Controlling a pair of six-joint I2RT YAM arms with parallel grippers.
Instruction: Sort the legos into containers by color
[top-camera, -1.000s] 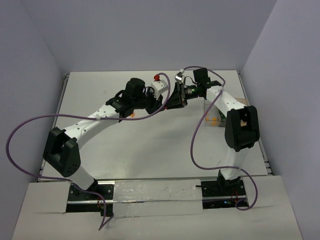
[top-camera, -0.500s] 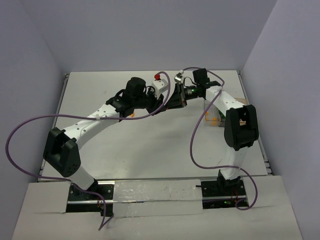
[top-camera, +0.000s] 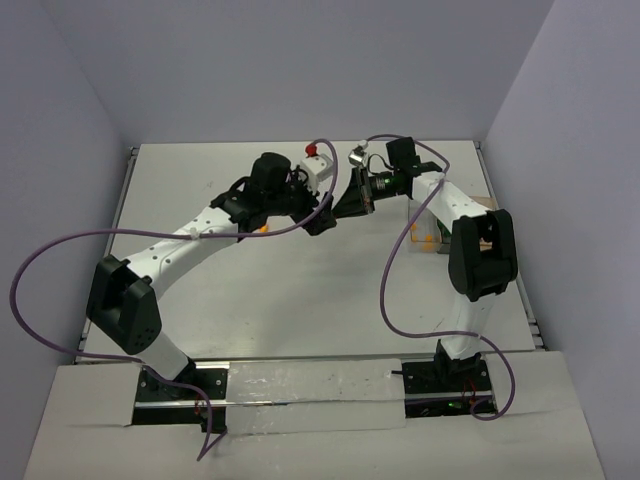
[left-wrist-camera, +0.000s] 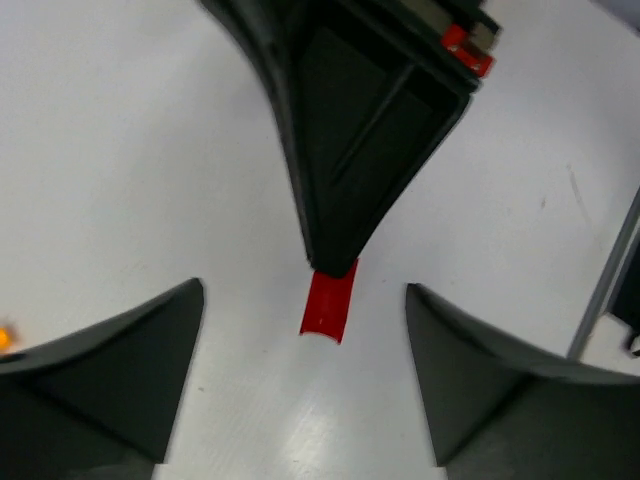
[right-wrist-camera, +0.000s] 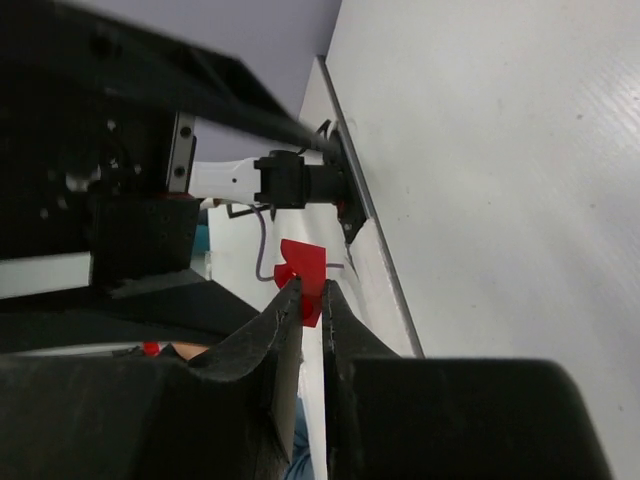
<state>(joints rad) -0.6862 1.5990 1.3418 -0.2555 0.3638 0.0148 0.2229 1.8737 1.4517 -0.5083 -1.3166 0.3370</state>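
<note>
Red small plastic brick clenched at the tip of the right pincer, long axis top-to-bottom at centre of the left wrist view, straddled untouched by the released left pincer; clear plastic bins nearer the right arm, centre-right overhead.

Glossy smooth red plastic lego, matt black plastic right gripper, matt dark grey plastic left gripper, smooth white table with a faint sheen, thin clear plastic containers
</note>
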